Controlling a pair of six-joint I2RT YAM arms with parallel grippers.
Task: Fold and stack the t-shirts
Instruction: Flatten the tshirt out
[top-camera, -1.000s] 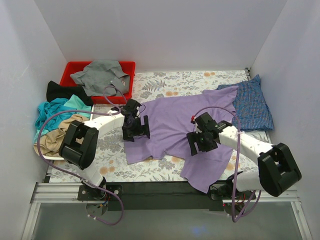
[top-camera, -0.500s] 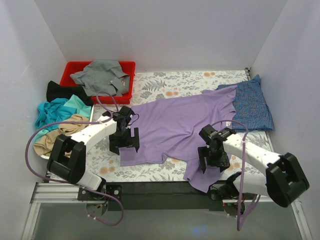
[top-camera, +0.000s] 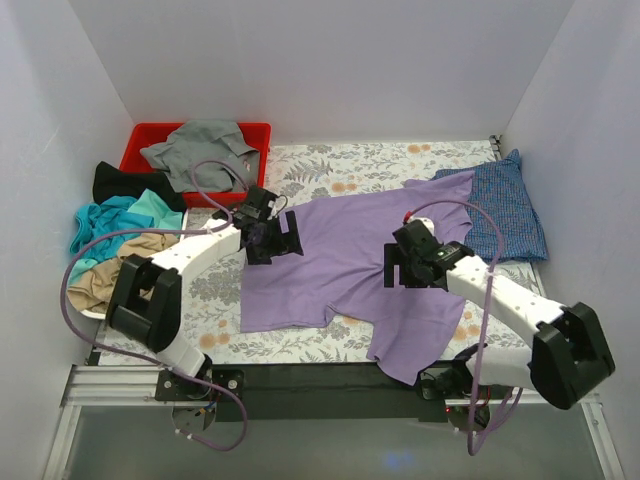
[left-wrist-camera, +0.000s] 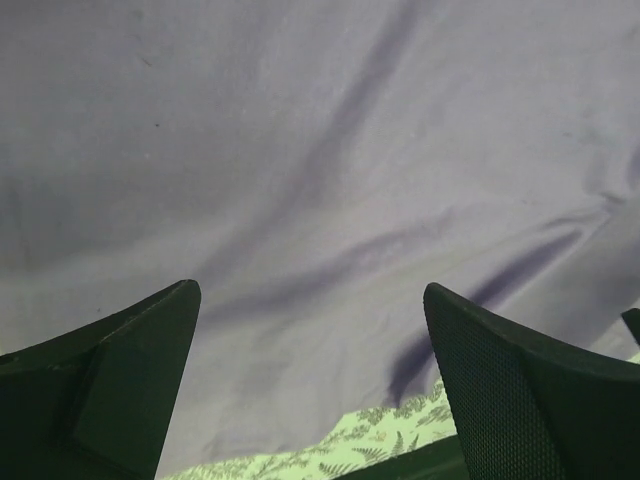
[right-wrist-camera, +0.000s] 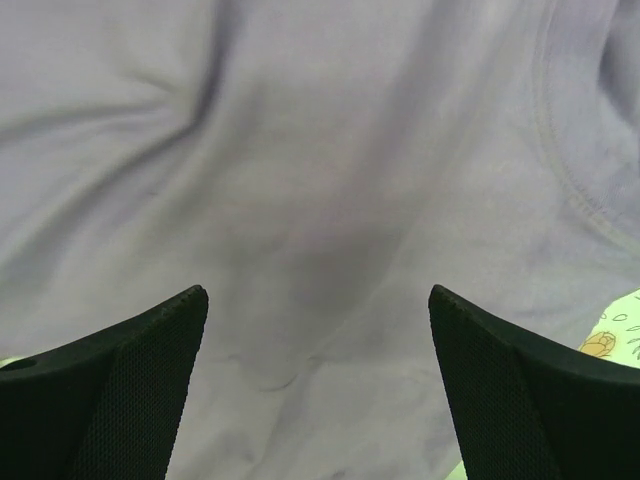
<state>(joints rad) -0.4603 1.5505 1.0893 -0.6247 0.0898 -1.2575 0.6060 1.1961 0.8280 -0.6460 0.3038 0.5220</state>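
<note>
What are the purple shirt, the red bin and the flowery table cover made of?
Purple shirt: soft matte knit, likely cotton jersey; it lies in gentle creases with a stitched neckline. Red bin: rigid plastic by its look, with smooth, slightly glossy walls. Table cover: printed floral sheet, flat and matte; cloth or vinyl, I cannot tell.
</note>
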